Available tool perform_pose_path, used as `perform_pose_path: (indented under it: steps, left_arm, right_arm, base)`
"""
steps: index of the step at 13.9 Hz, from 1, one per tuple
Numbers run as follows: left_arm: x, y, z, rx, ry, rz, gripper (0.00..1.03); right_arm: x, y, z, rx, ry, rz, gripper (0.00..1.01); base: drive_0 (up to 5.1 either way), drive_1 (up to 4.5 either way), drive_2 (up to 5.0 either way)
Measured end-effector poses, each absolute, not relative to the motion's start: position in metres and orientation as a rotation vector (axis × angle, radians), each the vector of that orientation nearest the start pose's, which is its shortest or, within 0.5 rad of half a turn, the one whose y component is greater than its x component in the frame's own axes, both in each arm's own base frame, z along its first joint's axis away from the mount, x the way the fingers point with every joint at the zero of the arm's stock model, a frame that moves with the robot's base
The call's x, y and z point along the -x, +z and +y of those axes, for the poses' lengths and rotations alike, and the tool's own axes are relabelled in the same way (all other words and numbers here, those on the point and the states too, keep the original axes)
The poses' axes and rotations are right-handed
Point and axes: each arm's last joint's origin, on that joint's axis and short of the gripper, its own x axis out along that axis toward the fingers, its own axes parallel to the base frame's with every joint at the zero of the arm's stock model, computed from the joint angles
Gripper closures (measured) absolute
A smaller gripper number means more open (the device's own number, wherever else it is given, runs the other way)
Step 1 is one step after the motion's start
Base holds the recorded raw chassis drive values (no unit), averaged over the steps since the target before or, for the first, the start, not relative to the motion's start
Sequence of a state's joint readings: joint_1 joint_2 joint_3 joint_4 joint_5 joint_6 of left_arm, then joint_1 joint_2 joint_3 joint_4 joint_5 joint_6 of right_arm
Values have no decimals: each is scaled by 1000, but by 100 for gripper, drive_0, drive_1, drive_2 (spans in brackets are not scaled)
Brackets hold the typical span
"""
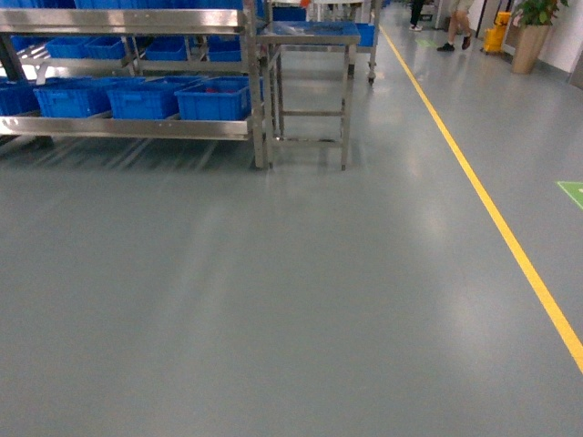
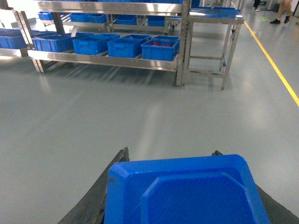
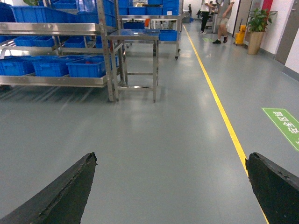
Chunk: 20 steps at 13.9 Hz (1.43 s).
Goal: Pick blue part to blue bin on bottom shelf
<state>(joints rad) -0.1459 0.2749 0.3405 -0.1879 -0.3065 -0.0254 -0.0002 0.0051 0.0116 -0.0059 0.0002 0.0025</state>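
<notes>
Gripping the blue part (image 2: 187,191) (long axis crosswise), left pincer (image 2: 182,196).

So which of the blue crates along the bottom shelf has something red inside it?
The rightmost crate on the bottom shelf, beside the rack's upright post. Red contents show above its rim; the others show only blue.
</notes>
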Motion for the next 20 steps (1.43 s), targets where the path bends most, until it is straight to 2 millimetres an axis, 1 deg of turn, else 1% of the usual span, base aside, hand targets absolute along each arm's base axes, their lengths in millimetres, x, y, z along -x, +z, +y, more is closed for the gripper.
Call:
perform_pose_path:
  steps: [20]
  left_arm:
    - [-101, 240, -6, -2, 164, 115, 60]
  right_arm:
    - [-97, 166, 0, -3, 0, 0, 3]
  base:
    - [-157, -157, -157]
